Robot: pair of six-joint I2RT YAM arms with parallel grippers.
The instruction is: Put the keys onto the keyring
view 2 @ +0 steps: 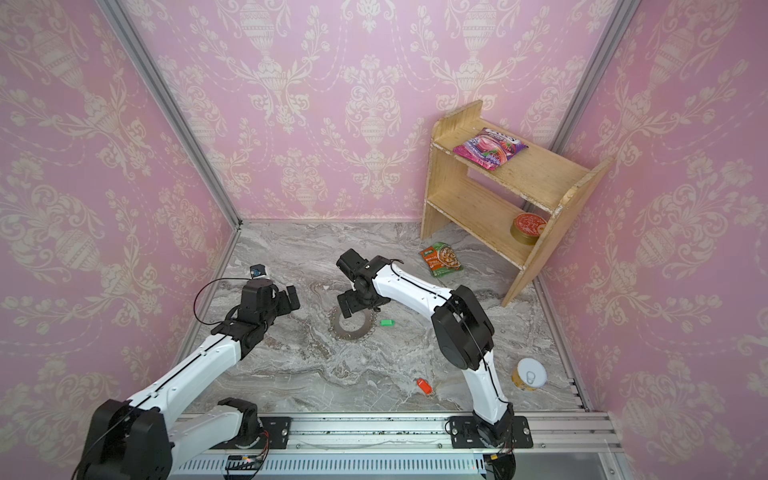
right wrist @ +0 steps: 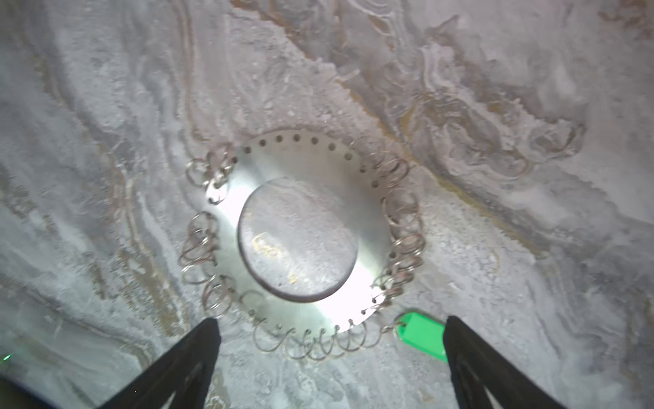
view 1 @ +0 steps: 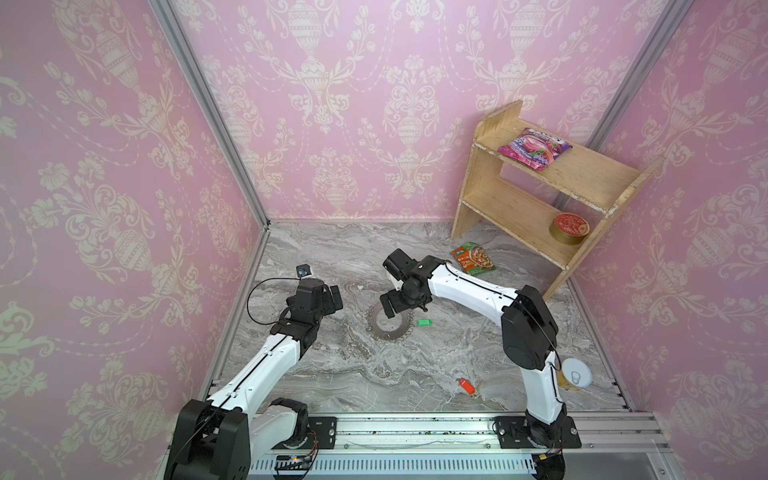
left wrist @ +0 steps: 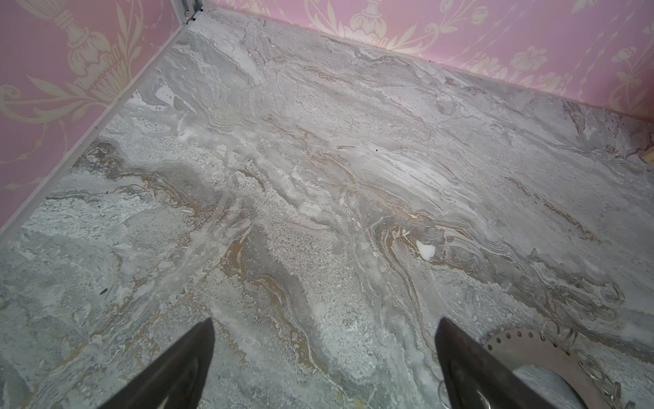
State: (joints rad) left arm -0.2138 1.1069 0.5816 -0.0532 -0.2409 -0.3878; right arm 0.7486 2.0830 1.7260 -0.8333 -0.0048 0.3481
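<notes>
The keyring (right wrist: pixel 300 159) is a flat grey metal disc with a wide round hole, a row of small punched holes along its rim and many thin wire loops fringing the edge; it lies flat near the middle of the table (view 1: pixel 332 374), glaring white where light strikes it; the green-tagged key (right wrist: pixel 421 334), its tag a smooth plastic rectangle, lies just beside the rim, its end against the loops, though whether it is hooked on I cannot tell; the red-tagged key (view 1: pixel 467 386) lies well apart, near the front edge; the right gripper (right wrist: pixel 331 319) hangs over the ring with its dark tapered fingers spread wide and holding nothing; the left gripper (left wrist: pixel 325 320) is likewise spread and empty, above bare table beside the ring; the tabletop is grey marble-patterned, veined with white and ochre swirls, matt and slightly grainy; a plain wooden shelf (view 1: pixel 540 199) stands in the far right corner, a glossy pink packet (view 1: pixel 534 147) on its upper board, a round red-lidded tin (view 1: pixel 568 230) on the lower; an orange-green packet (view 1: pixel 473 258) lies before it, a pull-tab can (view 1: pixel 575 374) near the right arm; pink wallpaper (view 1: pixel 353 104) with cream urns and garlands covers three walls.
</notes>
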